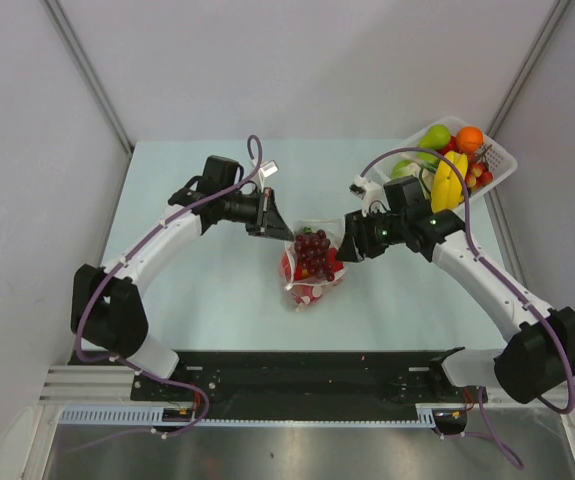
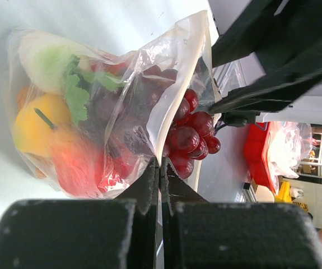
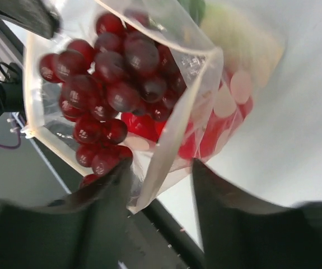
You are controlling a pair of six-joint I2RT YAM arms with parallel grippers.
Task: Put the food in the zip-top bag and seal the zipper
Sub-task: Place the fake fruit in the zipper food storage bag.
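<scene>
The left gripper (image 2: pixel 159 168) is clamped on the bag (image 2: pixel 144 101) rim; the right gripper (image 3: pixel 161 168) is open astride it, grapes (image 3: pixel 110 73) protruding.

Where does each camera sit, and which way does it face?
Top external: above and behind, looking down at the table; both arms show.
Left wrist: looks along the left gripper, pinching the zip-top bag.
Right wrist: looks past the open right gripper into the bag.
Shared: all three show the grape bunch.
</scene>
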